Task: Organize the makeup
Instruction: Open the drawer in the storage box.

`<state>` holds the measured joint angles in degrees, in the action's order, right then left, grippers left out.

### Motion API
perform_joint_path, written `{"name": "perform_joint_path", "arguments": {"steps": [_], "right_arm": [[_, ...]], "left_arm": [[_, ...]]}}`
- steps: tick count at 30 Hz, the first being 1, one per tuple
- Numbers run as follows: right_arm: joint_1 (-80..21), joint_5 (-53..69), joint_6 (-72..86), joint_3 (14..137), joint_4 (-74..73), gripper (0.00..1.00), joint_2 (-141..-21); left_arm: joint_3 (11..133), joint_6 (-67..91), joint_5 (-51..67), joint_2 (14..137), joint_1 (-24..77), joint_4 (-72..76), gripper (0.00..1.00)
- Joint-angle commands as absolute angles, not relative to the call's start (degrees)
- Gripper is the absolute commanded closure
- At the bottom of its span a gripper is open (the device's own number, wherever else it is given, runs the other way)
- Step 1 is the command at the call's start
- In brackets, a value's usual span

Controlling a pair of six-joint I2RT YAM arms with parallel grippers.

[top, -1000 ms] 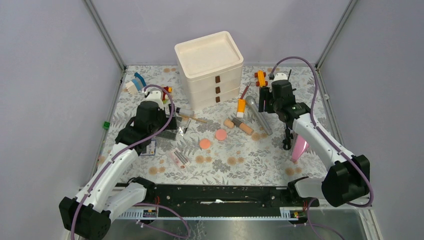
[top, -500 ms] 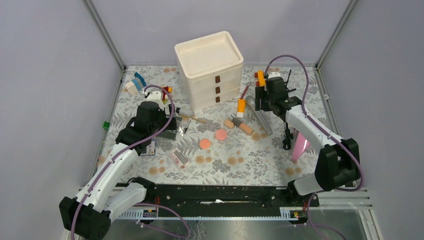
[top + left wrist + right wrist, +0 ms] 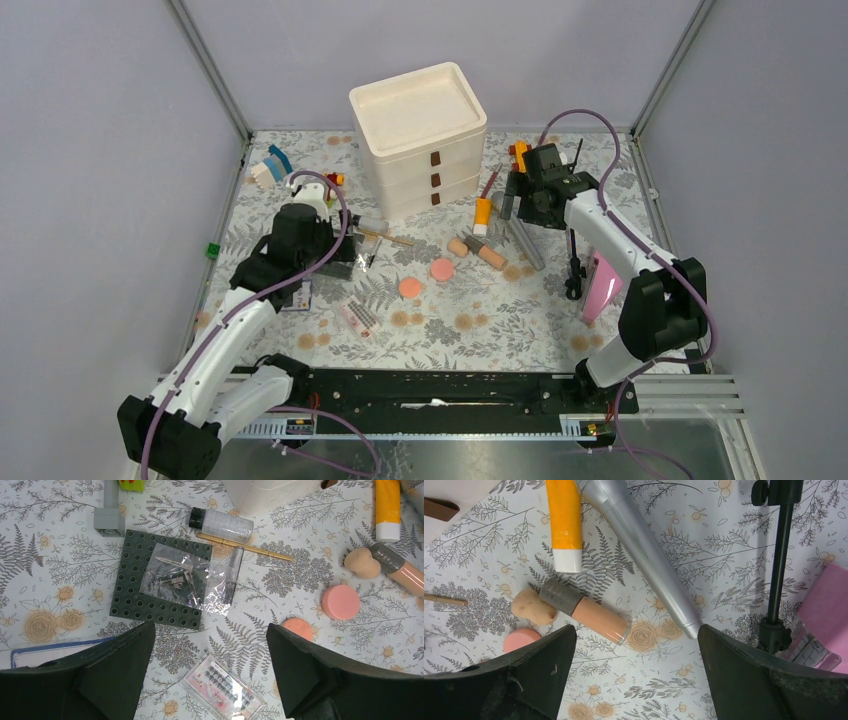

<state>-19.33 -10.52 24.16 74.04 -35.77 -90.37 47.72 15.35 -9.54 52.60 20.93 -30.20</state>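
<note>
I judge nothing sorted yet: the drawer unit (image 3: 420,135) at top centre looks shut, while the orange tube (image 3: 564,525), silver-grey tube (image 3: 644,555), beige tube (image 3: 594,617) and pink disc (image 3: 340,601) lie loose mid-frame on the table (image 3: 480,310). My left gripper (image 3: 210,627) and right gripper (image 3: 636,627) both hang wide open, empty.

Dark green brick baseplate (image 3: 127,592) near a grey brick (image 3: 108,519); orange toy car (image 3: 519,151), coloured bricks (image 3: 271,165) farther back.

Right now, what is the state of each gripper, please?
Left gripper: open, holding nothing.
Right gripper: open, holding nothing.
</note>
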Motion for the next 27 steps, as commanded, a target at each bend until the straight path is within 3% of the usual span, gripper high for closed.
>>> {"name": "perform_joint_path", "arguments": {"steps": [1,20,27], "right_arm": [[-19.1,-12.7,26.1,73.8,-35.9,0.01,-86.5],[-19.1,-14.0,21.3,73.7,-33.9,0.01,-86.6],[-19.1,-8.9,16.1,71.5,-30.9,0.01,-84.8]], "left_arm": [[48.8,16.0,-8.3,50.9,21.9,-28.3,0.09],[48.6,16.0,-12.5,50.7,22.7,-28.7,0.06],[48.7,15.8,-12.3,51.3,20.6,-28.4,0.05]]}}
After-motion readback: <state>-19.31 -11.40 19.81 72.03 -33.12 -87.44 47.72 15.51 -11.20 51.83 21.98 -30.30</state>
